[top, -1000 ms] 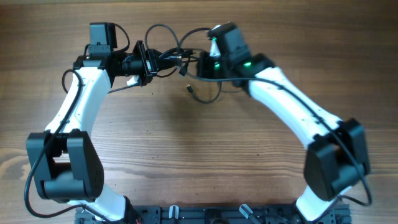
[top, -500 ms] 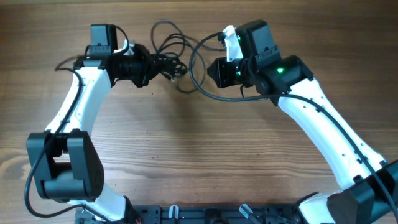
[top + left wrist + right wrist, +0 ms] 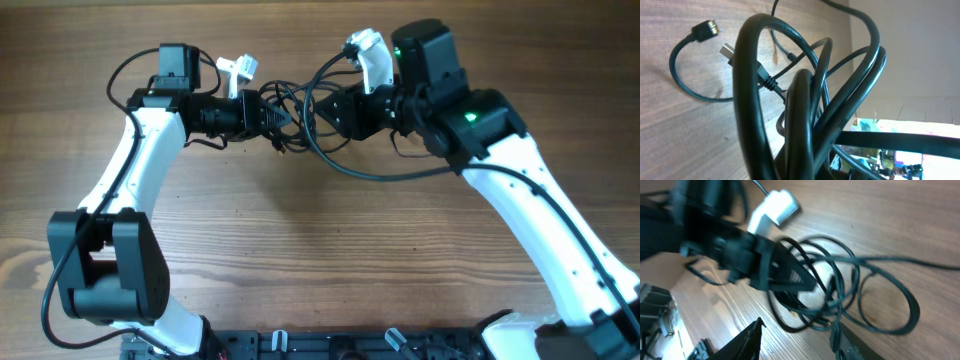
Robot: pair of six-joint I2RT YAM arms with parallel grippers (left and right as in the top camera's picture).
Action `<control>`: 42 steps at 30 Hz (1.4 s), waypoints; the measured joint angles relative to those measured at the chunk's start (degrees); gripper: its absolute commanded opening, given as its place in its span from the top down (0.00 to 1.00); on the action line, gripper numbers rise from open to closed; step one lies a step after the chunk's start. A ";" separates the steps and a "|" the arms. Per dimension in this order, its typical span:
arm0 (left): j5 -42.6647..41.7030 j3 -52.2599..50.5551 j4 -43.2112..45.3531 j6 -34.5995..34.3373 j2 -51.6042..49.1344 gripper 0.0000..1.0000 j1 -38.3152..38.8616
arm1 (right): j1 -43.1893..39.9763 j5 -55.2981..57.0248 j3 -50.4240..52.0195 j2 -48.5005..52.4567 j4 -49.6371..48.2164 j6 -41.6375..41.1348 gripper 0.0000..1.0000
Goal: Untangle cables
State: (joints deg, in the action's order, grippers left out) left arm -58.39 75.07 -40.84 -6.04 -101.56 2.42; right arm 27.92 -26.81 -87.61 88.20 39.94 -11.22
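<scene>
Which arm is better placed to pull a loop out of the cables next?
Right, probably. The left gripper is shut on the cables, anchoring them; the right gripper is open, facing them and free to pull.

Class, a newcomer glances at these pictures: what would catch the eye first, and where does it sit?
A dark knot of cables sits at the far middle of the wooden table, bunched in the left gripper. The right gripper faces it, fingers spread. A green light glows on the right arm.
</scene>
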 measured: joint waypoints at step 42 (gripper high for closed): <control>-11.47 -0.81 15.76 -20.02 -0.07 0.96 3.30 | 5.16 12.31 -1.90 10.08 -3.58 -6.54 0.96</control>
State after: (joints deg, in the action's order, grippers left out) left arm -69.87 74.26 -25.08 -26.06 -101.62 5.72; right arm 33.08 -14.50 -89.52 98.28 36.36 -17.76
